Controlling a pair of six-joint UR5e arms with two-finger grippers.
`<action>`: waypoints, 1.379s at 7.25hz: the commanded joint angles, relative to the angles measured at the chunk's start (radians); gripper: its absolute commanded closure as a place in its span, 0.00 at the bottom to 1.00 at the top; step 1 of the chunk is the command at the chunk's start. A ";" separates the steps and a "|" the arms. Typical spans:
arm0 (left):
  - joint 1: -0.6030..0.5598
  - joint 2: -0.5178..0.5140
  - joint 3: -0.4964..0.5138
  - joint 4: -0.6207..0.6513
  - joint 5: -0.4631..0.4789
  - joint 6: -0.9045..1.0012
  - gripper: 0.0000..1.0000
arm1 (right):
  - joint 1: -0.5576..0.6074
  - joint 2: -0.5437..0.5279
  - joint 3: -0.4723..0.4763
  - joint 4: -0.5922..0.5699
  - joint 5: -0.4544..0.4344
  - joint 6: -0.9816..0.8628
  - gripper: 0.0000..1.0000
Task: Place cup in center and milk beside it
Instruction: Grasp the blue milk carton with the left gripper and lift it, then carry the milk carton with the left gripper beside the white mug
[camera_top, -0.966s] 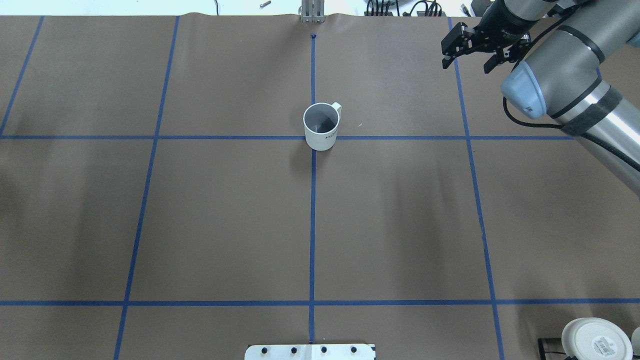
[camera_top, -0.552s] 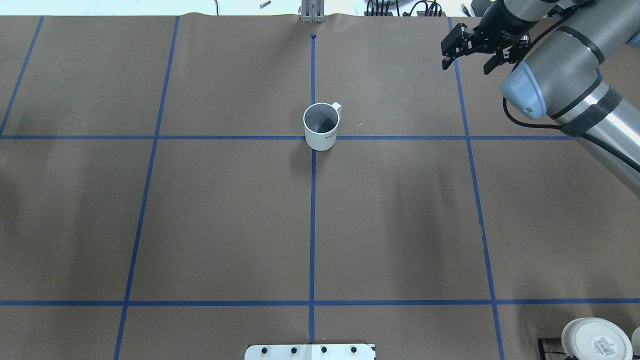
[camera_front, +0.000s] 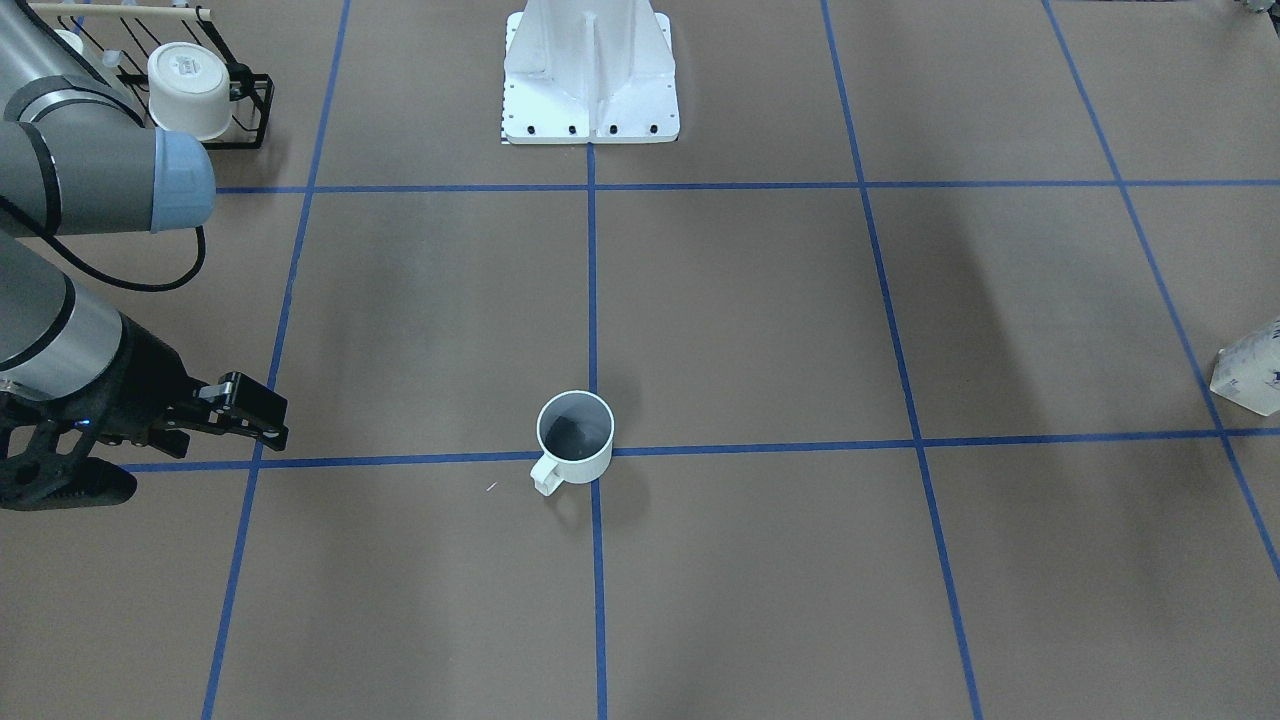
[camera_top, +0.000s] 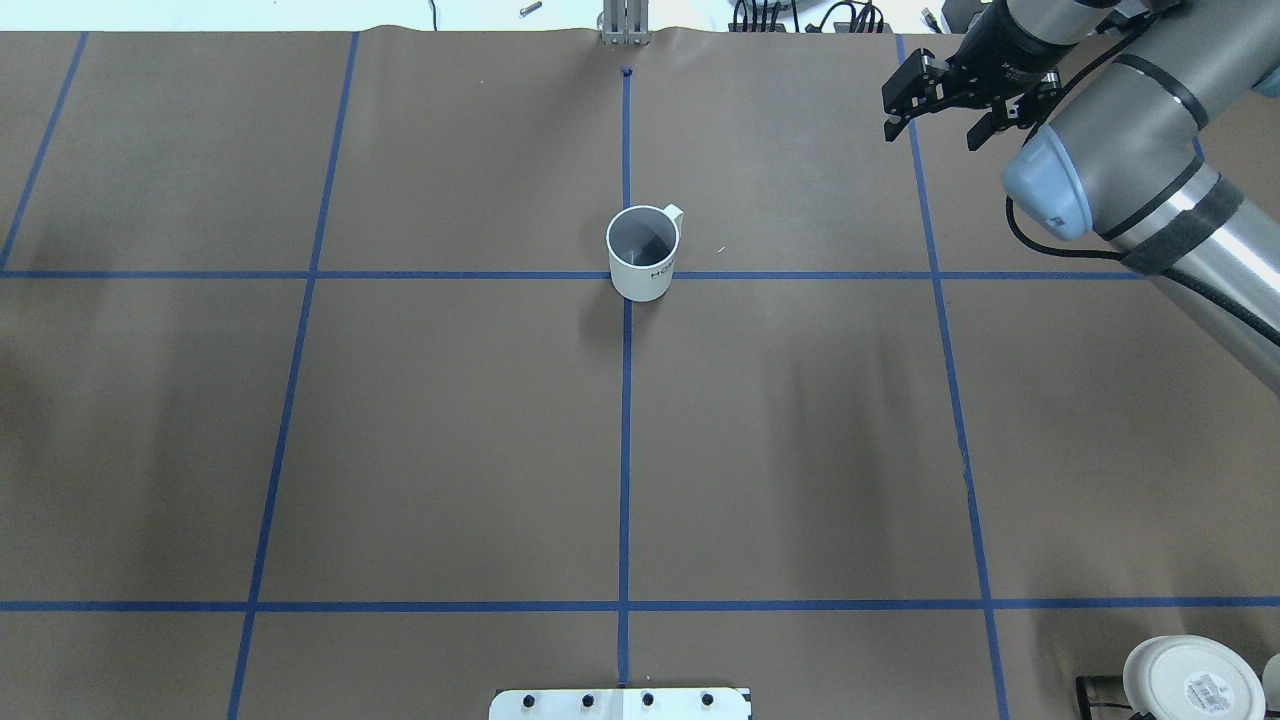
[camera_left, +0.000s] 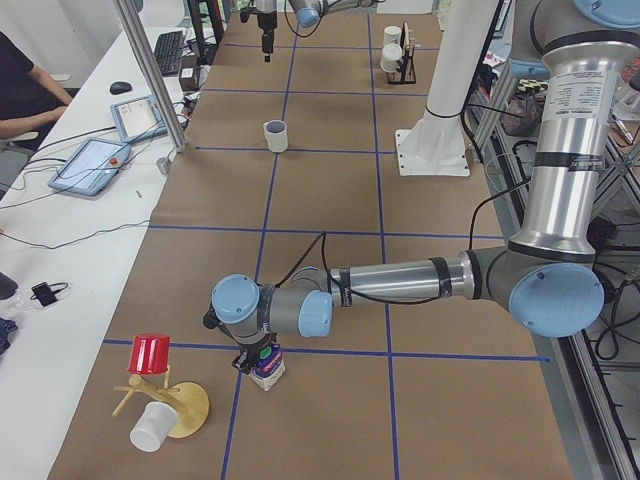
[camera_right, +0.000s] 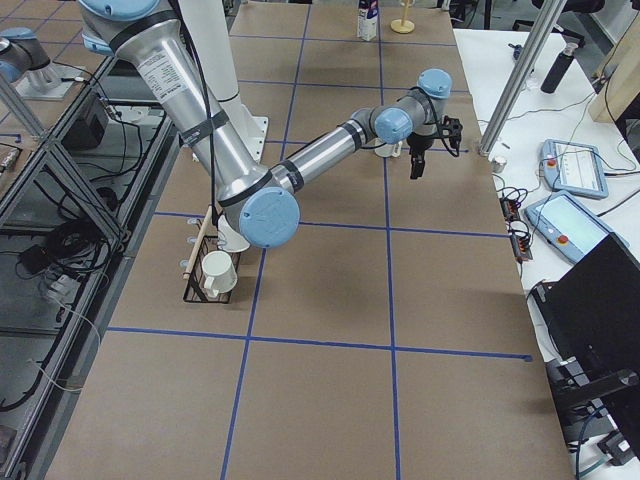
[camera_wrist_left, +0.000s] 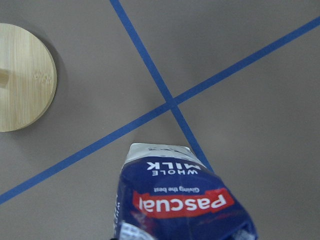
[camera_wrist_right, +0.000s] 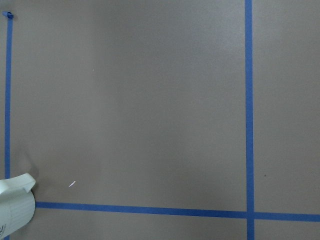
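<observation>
1. Front view: your cup (camera_front: 575, 440) stands upright mid-tabletop (camera_front: 760, 300), and the milk (camera_front: 1248, 382) is at the picture's right edge.
2. Overhead: the right hand (camera_top: 932, 133) hangs near the far edge, right of the cup, fingers spread and empty.
3. Left side view: the left hand (camera_left: 258, 355) is at the milk. You cannot tell its grip.

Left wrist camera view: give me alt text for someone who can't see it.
A blue milk carton with a red Pascual band and upside-down WHOLE MILK lettering fills the bottom centre, close to the camera. Behind it two blue tape lines cross on a brown table; a round wooden disc sits at the left edge.
</observation>
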 joint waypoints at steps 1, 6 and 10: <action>0.000 -0.024 -0.001 0.004 0.000 -0.010 1.00 | -0.001 0.000 0.000 0.000 0.000 0.000 0.00; 0.000 -0.232 -0.133 0.331 -0.002 -0.110 1.00 | 0.001 -0.009 0.006 0.003 0.021 0.000 0.00; 0.207 -0.404 -0.245 0.331 -0.002 -0.729 1.00 | 0.012 -0.031 0.012 0.009 0.021 -0.003 0.00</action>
